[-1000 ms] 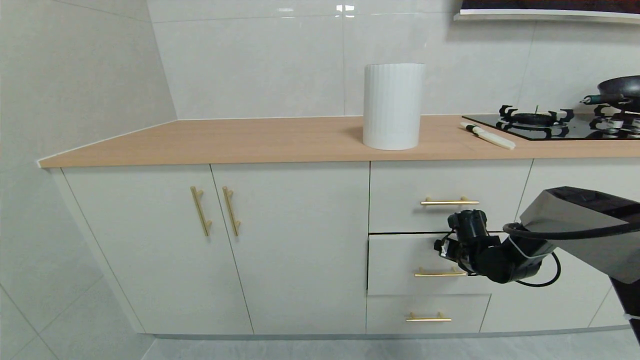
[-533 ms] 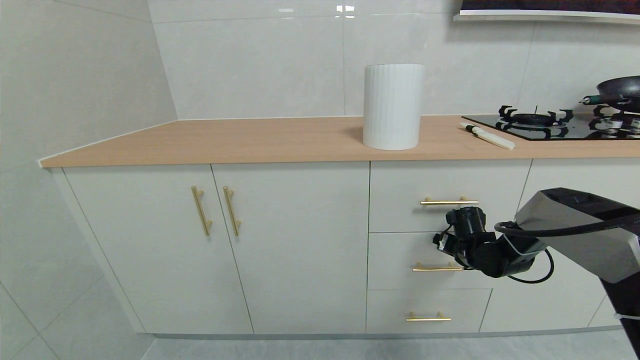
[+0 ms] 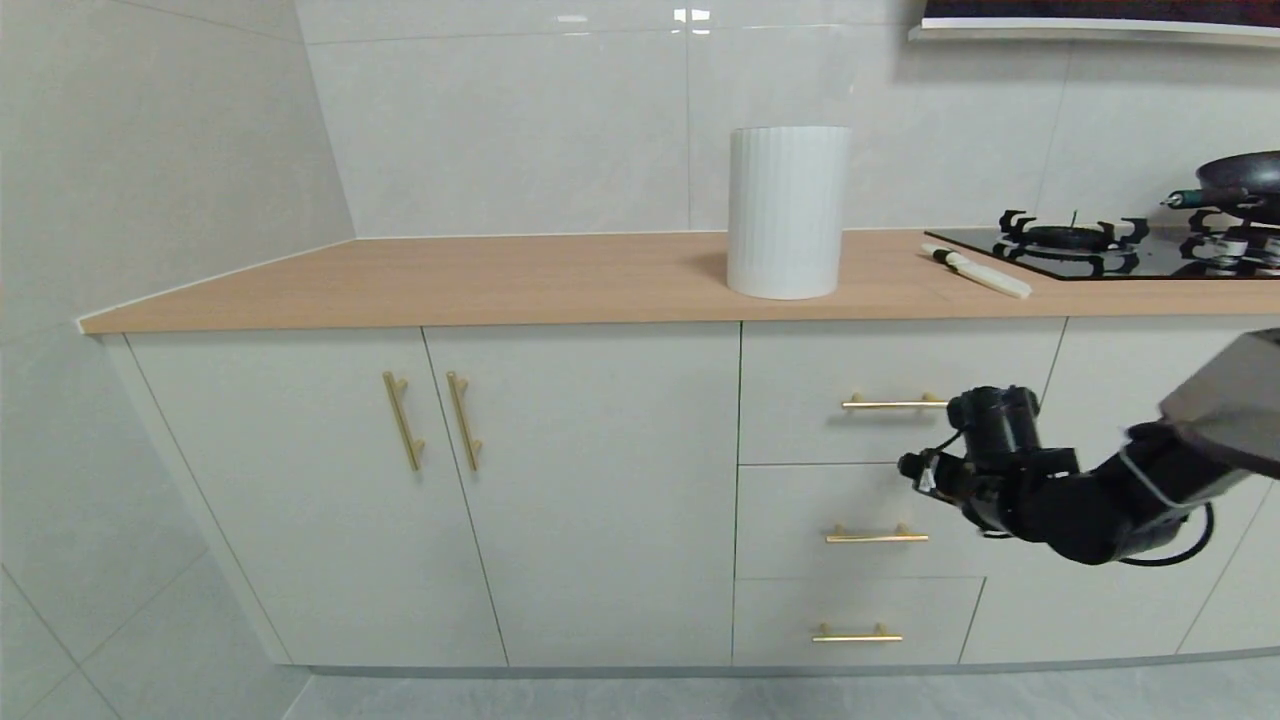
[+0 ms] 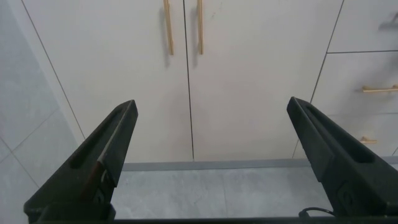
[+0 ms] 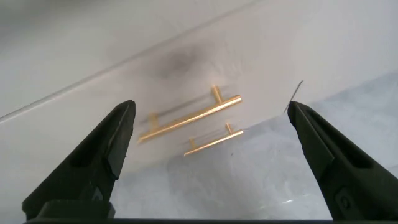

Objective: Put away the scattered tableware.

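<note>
A white knife with a dark handle (image 3: 975, 270) lies on the wooden counter (image 3: 520, 280), beside the hob. A tall white ribbed container (image 3: 787, 212) stands on the counter to its left. My right gripper (image 3: 916, 472) hangs in front of the stack of drawers, just right of the middle drawer (image 3: 800, 520), which is closed. In the right wrist view that gripper (image 5: 210, 107) is open and holds nothing, facing two gold drawer handles (image 5: 189, 118). My left gripper (image 4: 211, 109) is open with nothing in it, low down, facing the double cabinet doors (image 4: 186, 68) and the floor.
A gas hob (image 3: 1100, 250) with a dark pan (image 3: 1235, 180) sits at the counter's right end. Double doors with gold handles (image 3: 432, 420) fill the cabinet's left half. The three drawers (image 3: 890, 400) are all closed. Tiled walls stand behind and to the left.
The middle drawer was slightly ajar a second ago and is now closed. My right arm has since drawn back to the right, away from the drawer front.
</note>
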`<state>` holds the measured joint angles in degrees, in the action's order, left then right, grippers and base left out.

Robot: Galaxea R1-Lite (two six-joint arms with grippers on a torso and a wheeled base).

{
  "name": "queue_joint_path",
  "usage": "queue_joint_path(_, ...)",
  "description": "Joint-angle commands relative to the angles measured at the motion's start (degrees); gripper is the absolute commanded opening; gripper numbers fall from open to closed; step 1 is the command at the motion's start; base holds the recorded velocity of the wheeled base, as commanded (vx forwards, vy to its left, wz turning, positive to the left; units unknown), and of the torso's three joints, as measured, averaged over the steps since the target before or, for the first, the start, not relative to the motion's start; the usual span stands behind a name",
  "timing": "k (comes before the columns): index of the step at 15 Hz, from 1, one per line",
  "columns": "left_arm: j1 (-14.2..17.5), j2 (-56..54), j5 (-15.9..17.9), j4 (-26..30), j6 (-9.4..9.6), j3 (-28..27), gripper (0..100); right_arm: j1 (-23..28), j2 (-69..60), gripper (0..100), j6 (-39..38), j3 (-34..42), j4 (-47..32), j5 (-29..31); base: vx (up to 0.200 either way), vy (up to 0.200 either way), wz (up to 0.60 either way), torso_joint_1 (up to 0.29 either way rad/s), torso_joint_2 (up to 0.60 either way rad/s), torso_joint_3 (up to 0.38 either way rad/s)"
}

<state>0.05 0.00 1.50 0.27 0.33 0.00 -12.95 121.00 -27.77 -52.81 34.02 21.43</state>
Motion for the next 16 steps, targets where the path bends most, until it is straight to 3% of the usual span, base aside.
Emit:
queue_joint_path(1, 0.04, 0.00, -0.01, 0.00, 0.02, 0.00, 100, -1.03, -27.75, 100, 5.53, 13.70, -1.94, 0.45, 0.000, 0.000, 0.00, 0.000, 0.00, 0.000)
queue_joint_path(3, -0.05, 0.00, -0.01, 0.00, 0.02, 0.00, 100, -1.64, -45.59, 100, 9.58, 22.58, -5.20, 1.42, 0.000, 0.000, 0.00, 0.000, 0.00, 0.000)
queue_joint_path(6, 0.04, 0.00, -0.01, 0.00, 0.02, 0.00, 100, -1.47, -65.37, 100, 13.97, 30.05, -11.70, 2.56, 0.000, 0.000, 0.00, 0.000, 0.00, 0.000)
queue_joint_path(11, 0.04, 0.00, -0.01, 0.00, 0.02, 0.00, 100, 0.91, -98.15, 100, 22.58, 28.73, -40.79, 9.77, 0.000, 0.000, 0.00, 0.000, 0.00, 0.000)
queue_joint_path(16, -0.05, 0.00, -0.01, 0.00, 0.02, 0.00, 100, 10.57, -115.12, 100, 28.56, 29.34, -50.72, 11.53, 0.000, 0.000, 0.00, 0.000, 0.00, 0.000)
